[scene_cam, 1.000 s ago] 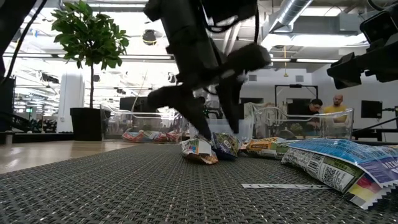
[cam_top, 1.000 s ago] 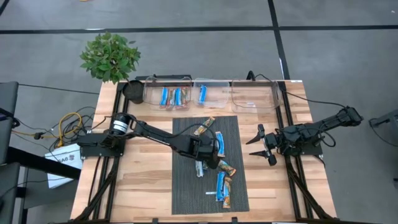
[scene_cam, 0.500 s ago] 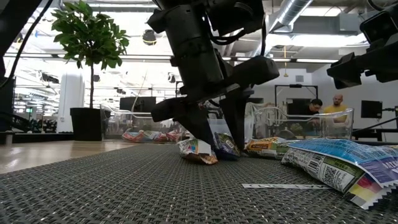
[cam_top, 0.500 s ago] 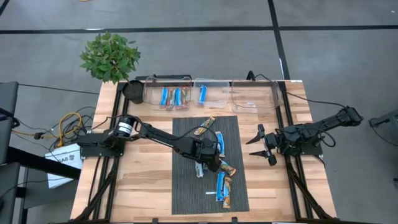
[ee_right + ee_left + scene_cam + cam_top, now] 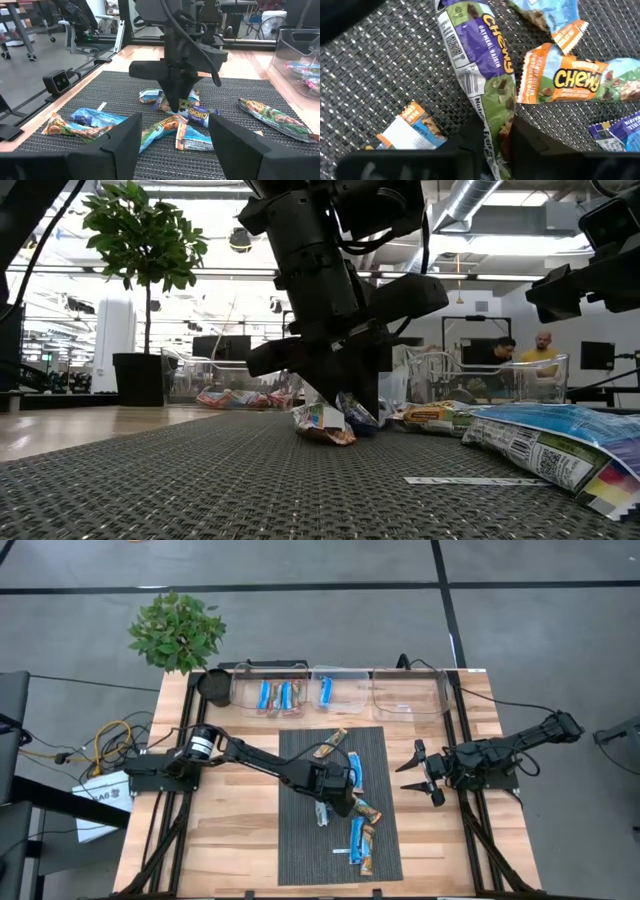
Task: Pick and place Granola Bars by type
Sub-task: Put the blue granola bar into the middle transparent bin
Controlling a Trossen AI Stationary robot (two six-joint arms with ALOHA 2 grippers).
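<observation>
The wrapper pinched in the left gripper (image 5: 492, 145) is green and purple and reads "CHEWY" with "OATMEAL RAISIN" beneath it; this oatmeal raisin bar (image 5: 480, 65) lies on the dark woven mat (image 5: 300, 840), with the two fingers closed together on its near end. Just beside it an orange bar (image 5: 575, 80) also shows "CHEWY" in yellow letters, and touching that bar's end is the corner of a blue bar (image 5: 550, 15); the smaller print on these is too fine to read. The left arm reaches from its base at the left edge of the wooden surface (image 5: 230, 830) diagonally across to the middle of the mat, its wrist bent so the gripper points straight down onto the cluster of bars. The right gripper (image 5: 425, 772) waits at the right side of the surface, off the mat, arm folded low, its fingers spread wide apart and holding nothing. More bars lie scattered on the mat: a brown bar (image 5: 328, 744) near its far edge and a blue and a brown bar toward the near edge, next to a thin white strip (image 5: 462, 480). Along the far edge stand three clear bins: the left bin (image 5: 270, 692) holds several blue bars, the middle bin (image 5: 340, 690) holds one blue bar, and the right bin (image 5: 410, 692) shows no clear contents.
</observation>
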